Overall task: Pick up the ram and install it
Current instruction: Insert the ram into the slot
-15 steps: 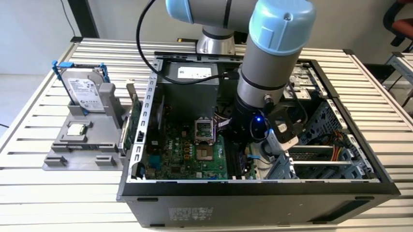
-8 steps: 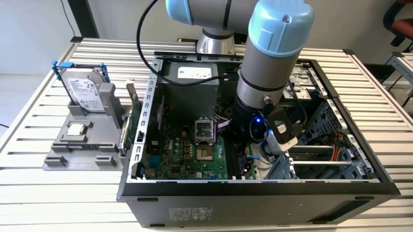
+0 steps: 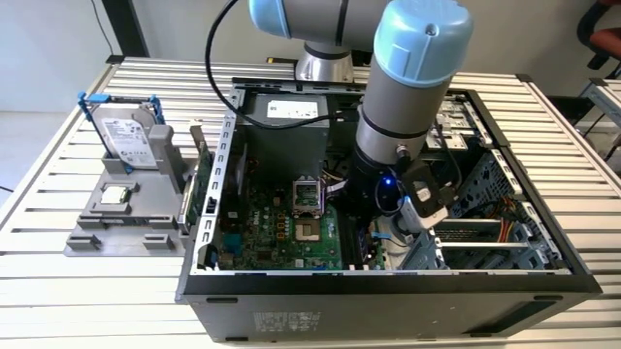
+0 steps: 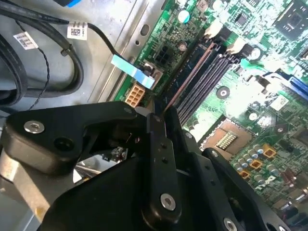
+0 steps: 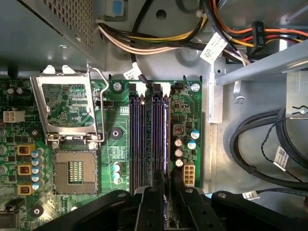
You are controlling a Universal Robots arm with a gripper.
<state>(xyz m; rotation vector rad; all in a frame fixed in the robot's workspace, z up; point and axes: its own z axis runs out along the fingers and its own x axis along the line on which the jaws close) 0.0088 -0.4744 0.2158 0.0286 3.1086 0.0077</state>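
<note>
In both wrist views the ram shows edge-on as a thin dark strip (image 4: 190,77) (image 5: 168,139). It lies along the slot of the memory bank (image 5: 144,134) that is nearest the board's edge. My gripper (image 4: 163,115) (image 5: 168,180) is shut on one end of the strip, with a black finger (image 5: 156,192) on each side. I cannot tell how deep the ram sits in its slot. In the exterior view my arm reaches down into the open computer case (image 3: 388,280), and the gripper (image 3: 374,218) is low over the green motherboard (image 3: 281,233).
An open processor socket (image 5: 74,171) with a raised metal frame (image 5: 67,103) lies beside the slots. Cable bundles (image 5: 269,154) and a drive cage (image 3: 485,225) crowd the other side. On the exterior view's left, a grey fixture (image 3: 126,218) holds a hard drive (image 3: 126,134), a small square chip (image 3: 115,194) and an upright green board (image 3: 199,174).
</note>
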